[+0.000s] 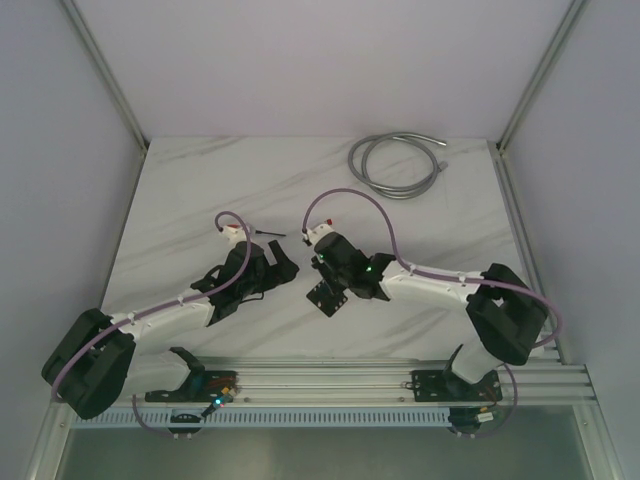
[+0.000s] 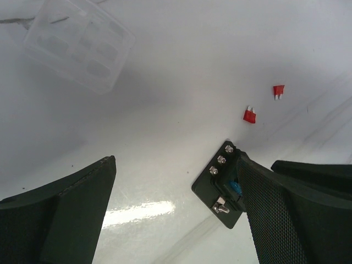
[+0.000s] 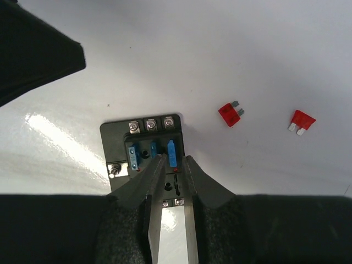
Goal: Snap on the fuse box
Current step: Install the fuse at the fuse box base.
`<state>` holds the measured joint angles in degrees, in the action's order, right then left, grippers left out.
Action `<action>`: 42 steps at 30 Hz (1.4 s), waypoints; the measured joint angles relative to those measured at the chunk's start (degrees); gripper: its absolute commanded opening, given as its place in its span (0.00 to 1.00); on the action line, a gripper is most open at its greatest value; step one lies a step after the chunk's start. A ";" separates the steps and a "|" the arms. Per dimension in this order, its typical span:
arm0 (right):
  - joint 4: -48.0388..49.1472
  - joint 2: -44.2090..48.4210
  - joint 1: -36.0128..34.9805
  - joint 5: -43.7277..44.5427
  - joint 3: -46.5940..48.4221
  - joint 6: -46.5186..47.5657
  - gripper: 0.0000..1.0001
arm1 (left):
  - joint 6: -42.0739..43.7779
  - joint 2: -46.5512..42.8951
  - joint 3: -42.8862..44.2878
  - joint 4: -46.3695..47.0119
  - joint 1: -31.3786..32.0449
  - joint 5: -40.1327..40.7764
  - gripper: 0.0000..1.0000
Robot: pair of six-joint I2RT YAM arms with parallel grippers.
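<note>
Overhead, my two arms met near the middle of the white marbled surface [image 1: 200, 180]. The fuse box [image 1: 327, 298] lay flat there, a small black square plate just under the right arm's wrist.

On the right wrist camera I saw the right pincer [image 3: 171, 160] nearly closed, its two fingers parted only by a narrow slit. The tips sat over the near half of the fuse box [image 3: 116, 137], and I could not tell whether they nipped anything. Three blue fuses [image 3: 172, 152] stood in a row in the fuse box just beyond those tips. Three screw heads [image 3: 150, 125] lined its far edge.

The left pincer [image 2: 184, 159] stood wide open and held nothing, with dark fingers at either side of its own view. The fuse box [image 2: 212, 184] showed low and to the right in that view, partly hidden behind a black meshed finger.

Two loose red fuses [image 3: 230, 114] lay on the surface to the right of the fuse box, apart from it and from each other. A clear plastic case [image 2: 77, 41] lay further off, at the top left of the left wrist view. A grey coiled hose [image 1: 395, 165] rested near the far edge, well apart from both arms.
</note>
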<state>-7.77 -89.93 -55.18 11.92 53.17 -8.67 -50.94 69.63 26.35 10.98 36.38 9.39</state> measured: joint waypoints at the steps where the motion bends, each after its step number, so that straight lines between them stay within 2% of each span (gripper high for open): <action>1: 0.00 0.00 0.68 -1.03 0.02 0.07 0.25 | 0.02 0.00 0.00 -0.02 0.00 -0.26 0.99; 14: -0.57 -0.52 5.22 -10.54 0.24 0.83 0.23 | -1.09 1.33 0.00 -0.15 0.17 -8.41 0.79; 23: -0.59 -2.67 5.99 -11.96 0.68 1.07 0.19 | -3.67 3.17 0.00 0.17 4.07 -11.15 0.71; 31: -1.16 -3.08 6.03 -12.46 1.38 1.44 0.08 | -6.45 8.70 0.52 1.73 7.45 -11.76 0.62; 42: -5.51 -5.27 6.03 -12.52 4.94 1.60 0.06 | -8.37 14.21 3.17 4.55 8.00 -12.17 0.50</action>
<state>-13.28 -95.20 -49.15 -0.60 58.11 -7.07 -59.31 83.83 29.52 15.53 44.38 -2.79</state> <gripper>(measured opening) 0.073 0.518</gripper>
